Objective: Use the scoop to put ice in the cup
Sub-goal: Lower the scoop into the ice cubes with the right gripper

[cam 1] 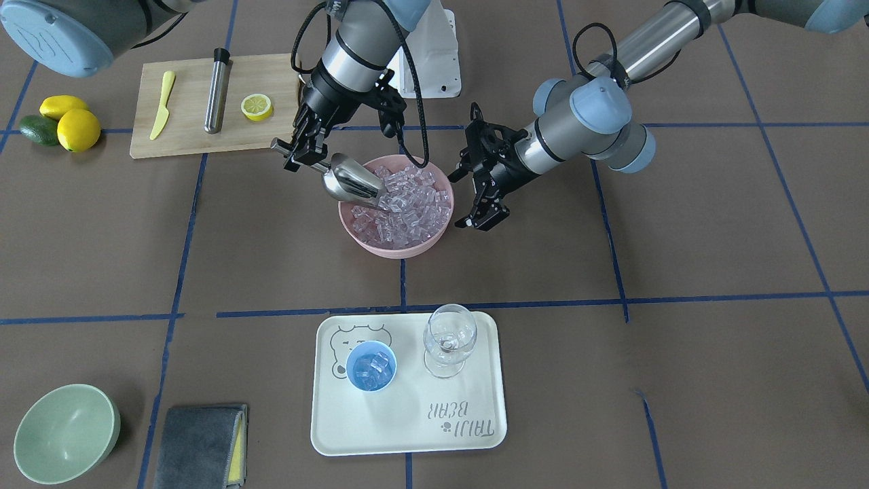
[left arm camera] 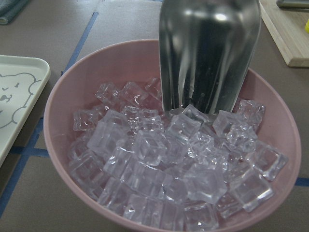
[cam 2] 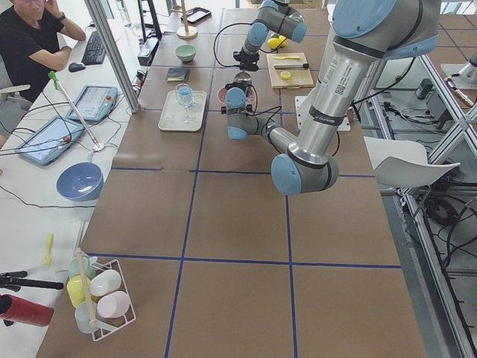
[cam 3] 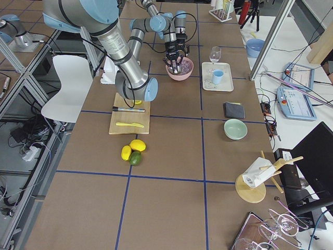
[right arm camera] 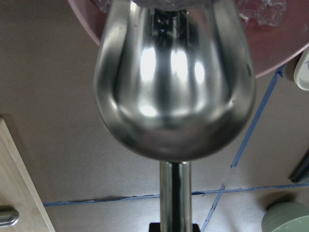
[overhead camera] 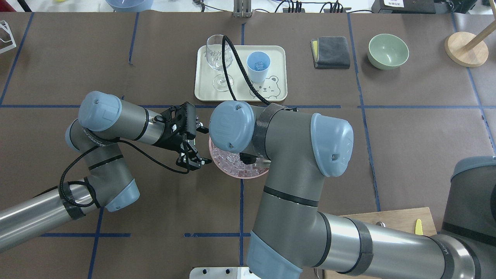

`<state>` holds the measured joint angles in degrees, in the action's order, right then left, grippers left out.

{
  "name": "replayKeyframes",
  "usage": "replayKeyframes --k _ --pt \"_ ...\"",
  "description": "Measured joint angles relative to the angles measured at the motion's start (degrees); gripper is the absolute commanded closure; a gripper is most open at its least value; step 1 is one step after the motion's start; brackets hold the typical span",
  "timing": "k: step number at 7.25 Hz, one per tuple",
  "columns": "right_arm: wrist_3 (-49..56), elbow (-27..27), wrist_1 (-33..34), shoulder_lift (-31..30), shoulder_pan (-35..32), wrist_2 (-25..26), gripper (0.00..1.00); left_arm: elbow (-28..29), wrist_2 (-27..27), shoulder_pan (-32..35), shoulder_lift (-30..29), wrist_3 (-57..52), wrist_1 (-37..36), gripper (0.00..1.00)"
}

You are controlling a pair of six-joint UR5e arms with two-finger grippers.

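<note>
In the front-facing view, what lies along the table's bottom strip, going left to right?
Pale green bowl, folded grey cloth, light-blue cup holding ice, wine glass; cup and glass both stand on the cream tray.

Twin grey arms, blue-capped, black at the tips.
The left arm (overhead camera: 116,122) and right arm (overhead camera: 286,139) are smooth tubes of matte grey and brushed silver, ringed by black bands. Rounded pale-blue caps (overhead camera: 231,126) with small dark screw holes cover each joint. A black cable (overhead camera: 238,62) loops along each arm, bound down with dark straps. A white printed label (cam 2: 344,73) sits on the left arm. The left gripper (cam 1: 468,198) and right gripper (cam 1: 302,153) are skeletal black metalwork with thin fingers.
</note>
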<state>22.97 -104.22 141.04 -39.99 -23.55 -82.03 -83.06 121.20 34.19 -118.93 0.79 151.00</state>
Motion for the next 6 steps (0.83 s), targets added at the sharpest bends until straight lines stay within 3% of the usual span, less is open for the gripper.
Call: replayKeyframes --k 6 --pt "0.0 0.3 -8.5 -2.9 -0.2 -0.1 1.00 0.0 0.0 0.0 0.2 -0.1 0.0 0.00"
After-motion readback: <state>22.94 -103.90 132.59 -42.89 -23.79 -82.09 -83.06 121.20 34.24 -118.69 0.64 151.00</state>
